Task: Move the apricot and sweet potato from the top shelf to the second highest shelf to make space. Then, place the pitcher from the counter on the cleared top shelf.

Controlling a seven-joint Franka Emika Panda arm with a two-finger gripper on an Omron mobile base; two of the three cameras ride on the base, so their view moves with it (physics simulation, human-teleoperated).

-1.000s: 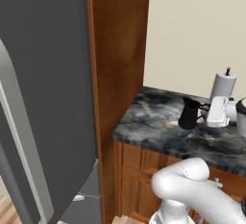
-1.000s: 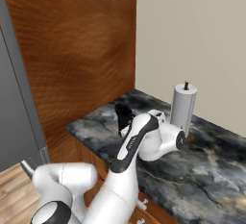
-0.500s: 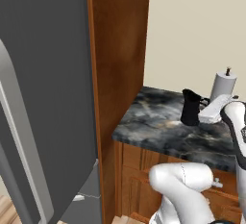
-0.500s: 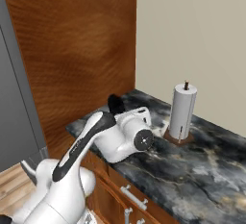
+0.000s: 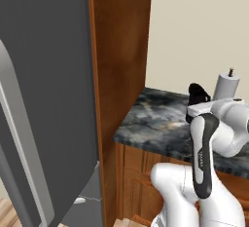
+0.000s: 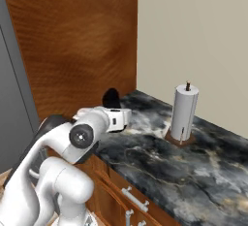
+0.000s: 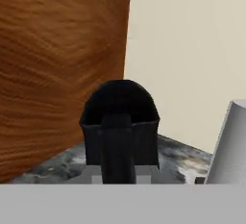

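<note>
Gripper [image 7: 120,177] is pinched tight on the pitcher [image 7: 120,122] handle at 6 o'clock (counter [image 6: 193,171] below), so it should lift slow and level.

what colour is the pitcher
Black all over; the pitcher shows best in the hand view.

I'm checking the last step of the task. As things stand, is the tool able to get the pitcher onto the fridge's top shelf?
Probably yes. The tool is at the pitcher on the counter, and the grey fridge door looks open, though hiding the shelves.
</note>
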